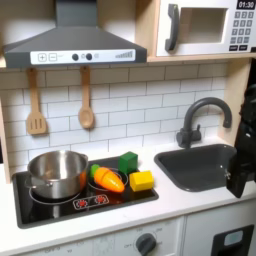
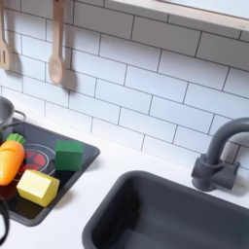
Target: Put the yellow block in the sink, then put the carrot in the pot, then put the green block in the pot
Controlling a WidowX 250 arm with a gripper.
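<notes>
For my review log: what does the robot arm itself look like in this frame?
In the first exterior view, the arm is an all-black, blocky, segmented column at the frame's right edge, above the sink. No cables or markings are discernible, and the gripper cannot be made out clearly.

The white counter [image 1: 175, 205] carries a black stovetop [image 1: 25, 205] on the first exterior view's left and a dark grey sink [image 1: 205, 165] set into it on the right. On the stovetop stand the pot [image 1: 57, 172], the carrot [image 1: 106, 179], the green block [image 1: 128, 160] and the yellow block [image 1: 141, 181]. In the second exterior view, the carrot [image 2: 10, 159], green block [image 2: 68, 154] and yellow block [image 2: 38, 186] lie close together on the stovetop [image 2: 83, 173]. The faucet [image 1: 197, 120] stands behind the sink.
</notes>
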